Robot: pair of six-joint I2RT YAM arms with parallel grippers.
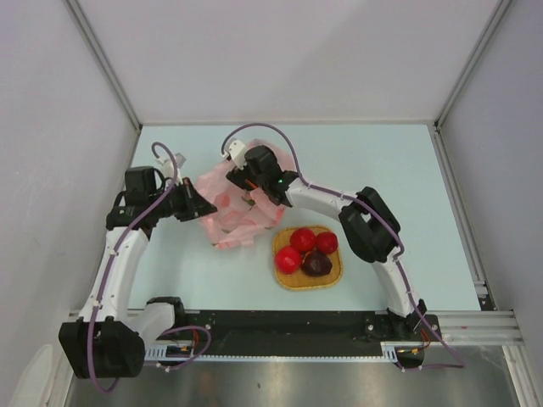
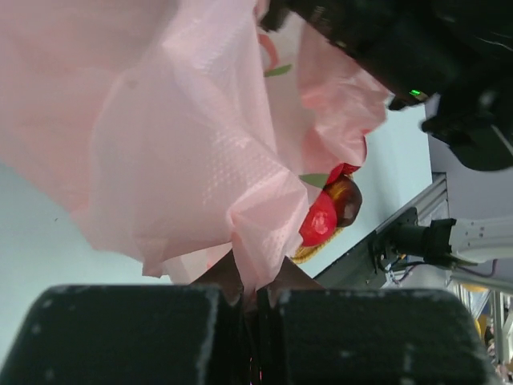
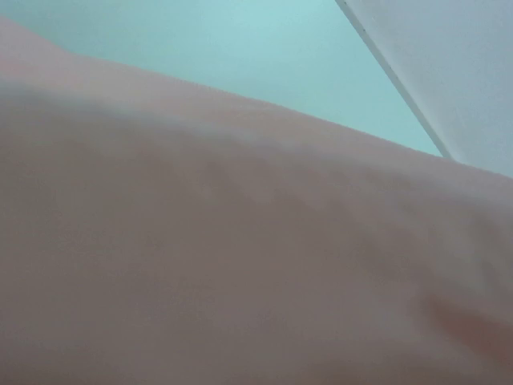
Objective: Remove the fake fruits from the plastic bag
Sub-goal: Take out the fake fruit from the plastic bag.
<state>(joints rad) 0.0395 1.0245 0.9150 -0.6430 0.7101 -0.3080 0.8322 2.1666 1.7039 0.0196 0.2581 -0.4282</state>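
The pink plastic bag [image 1: 237, 208] lies crumpled on the table between the arms. My left gripper [image 1: 206, 206] is shut on a fold of the bag's left edge [image 2: 256, 241]. My right gripper [image 1: 246, 188] reaches into the bag from above; its fingers are hidden by pink plastic [image 3: 240, 265], which fills the right wrist view. Three red fruits [image 1: 304, 238] and one dark purple fruit [image 1: 317, 264] lie on the woven mat [image 1: 333, 277] in front of the bag. A red fruit [image 2: 319, 220] and the purple one [image 2: 346, 200] also show in the left wrist view. The orange and green fruits are hidden.
The metal rail [image 1: 280, 326] with the arm bases runs along the near edge. White walls stand on three sides. The right arm's elbow [image 1: 369, 225] hangs just right of the mat.
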